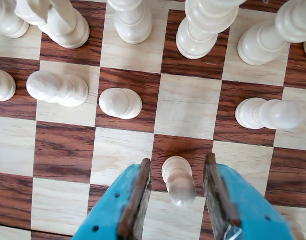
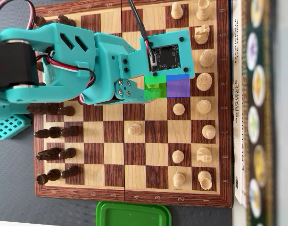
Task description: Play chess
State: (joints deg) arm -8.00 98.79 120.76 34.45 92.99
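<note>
A wooden chessboard [image 2: 134, 181] of dark and light squares fills the overhead view, resting on a grey worktop [image 2: 12, 188]. A turquoise robot arm [image 2: 73, 56] reaches across its upper half from the left, a black motor at its base and a small circuit board near its tip. Beside the board's right edge lies a book [image 2: 254, 113] with a row of round emblems, and a green lid [image 2: 133, 214] sits just below the board. Dark pieces [image 2: 54, 133] line the left side; white pieces [image 2: 203, 82] stand along the right, with one white pawn [image 2: 134, 129] advanced toward the centre. In the wrist view, the tool [image 1: 179, 192] stands open, its turquoise jaws flanking a white pawn [image 1: 179, 180] on a dark square; contact with either jaw cannot be made out.
</note>
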